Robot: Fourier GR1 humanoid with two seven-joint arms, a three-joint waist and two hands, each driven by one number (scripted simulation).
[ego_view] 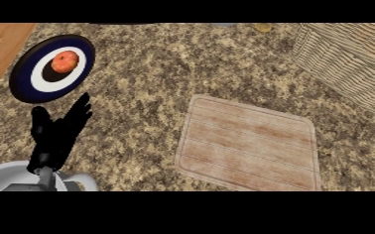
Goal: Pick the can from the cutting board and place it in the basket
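A wooden cutting board (249,144) lies on the speckled counter at the lower right, and its top is bare; no can shows anywhere in the head view. A pale wicker basket (341,59) stands at the upper right, cut off by the view's edge. My left hand (55,131) rests at the lower left, open, fingers straight and pointing up, holding nothing. My right hand is out of the view.
A dark blue and white plate (26,82) with a round orange fruit (65,61) on it sits at the upper left, just above my left hand. A strip of wooden surface (11,37) shows at the far upper left corner.
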